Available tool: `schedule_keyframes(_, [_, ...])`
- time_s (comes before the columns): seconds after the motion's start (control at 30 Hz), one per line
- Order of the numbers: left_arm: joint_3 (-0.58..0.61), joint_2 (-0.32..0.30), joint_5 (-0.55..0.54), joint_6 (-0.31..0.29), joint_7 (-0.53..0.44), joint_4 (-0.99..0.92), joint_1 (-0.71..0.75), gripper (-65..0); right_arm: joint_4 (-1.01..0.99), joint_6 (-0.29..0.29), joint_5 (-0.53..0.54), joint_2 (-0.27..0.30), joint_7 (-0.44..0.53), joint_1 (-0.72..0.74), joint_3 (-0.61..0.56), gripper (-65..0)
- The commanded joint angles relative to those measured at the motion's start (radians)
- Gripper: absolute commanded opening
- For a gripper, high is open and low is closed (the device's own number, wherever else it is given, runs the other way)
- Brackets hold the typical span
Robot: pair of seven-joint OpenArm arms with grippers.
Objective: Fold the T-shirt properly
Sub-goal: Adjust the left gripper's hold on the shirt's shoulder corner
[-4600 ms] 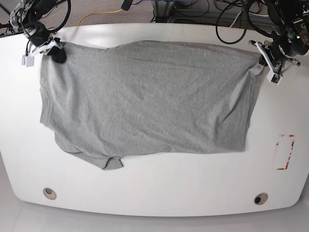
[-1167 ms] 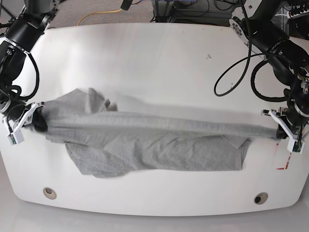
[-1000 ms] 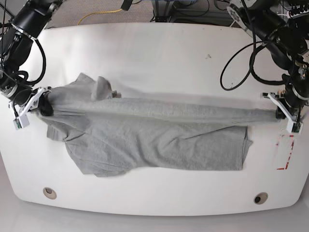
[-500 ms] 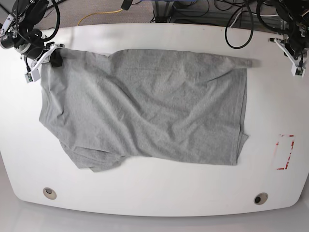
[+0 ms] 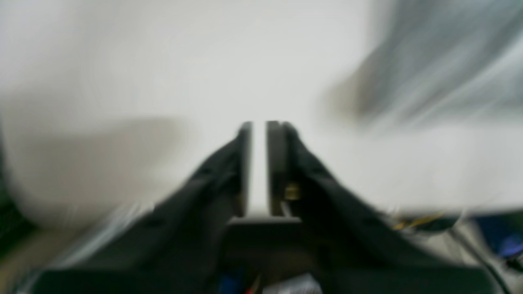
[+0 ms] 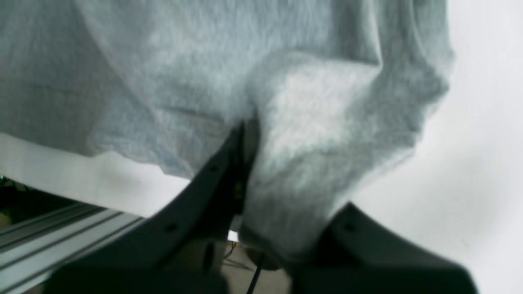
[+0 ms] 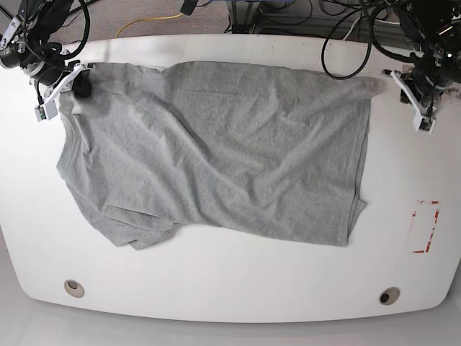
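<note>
The T-shirt point(image 7: 216, 151) lies spread flat, plain grey side up, across the middle of the white table point(image 7: 230, 281), its lower-left edge rumpled. No fold is made yet. At upper left the right gripper point(image 7: 78, 83) is clamped on a corner of the cloth. At upper right the left gripper point(image 7: 418, 108) seems slightly parted and empty, though blur obscures it.

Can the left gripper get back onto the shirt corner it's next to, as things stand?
Probably yes. The left gripper stands slightly open and empty just beside the T-shirt's far corner, with only bare table between them; nothing blocks the way.
</note>
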Motion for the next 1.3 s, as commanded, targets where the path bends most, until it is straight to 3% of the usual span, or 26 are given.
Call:
schedule_keyframes(0.0, [0.019, -0.016, 0.022, 0.001, 0.027, 0.015, -0.018, -42.1, 0.017, 0.002, 0.01, 0.02, 0.009, 0.0, 0.006, -65.0])
schedule_keyframes(0.13, [0.088, -0.013, 0.021, 0.001, 0.029, 0.005, -0.038, -31.4, 0.017, 0.002, 0.01, 0.02, 0.009, 0.018, 0.006, -65.0])
schedule_keyframes(0.43, [0.102, -0.004, -0.124, 0.001, 0.029, -0.153, -0.038, -31.1, 0.017, 0.002, 0.01, 0.019, 0.009, 0.028, 0.006, -65.0])
schedule_keyframes(0.97, [0.226, -0.024, -0.104, 0.001, 0.027, -0.211, -0.01, -31.7, 0.017, 0.002, 0.01, 0.019, 0.009, 0.031, 0.012, -65.0])
schedule_keyframes(1.03, [0.226, -0.024, -0.099, 0.001, 0.027, -0.234, -0.01, -36.7, 0.017, 0.002, 0.01, 0.019, 0.009, 0.031, 0.012, -65.0])
schedule_keyframes(1.2, [0.156, -0.024, -0.099, 0.001, 0.022, -0.317, -0.017, -63.7, 0.012, 0.002, 0.009, 0.019, 0.009, 0.029, 0.014, -65.0])
schedule_keyframes(1.27, [0.12, -0.024, -0.099, 0.001, 0.022, -0.328, -0.017, -63.7, 0.012, 0.002, 0.009, 0.011, 0.009, 0.029, 0.014, -65.0])
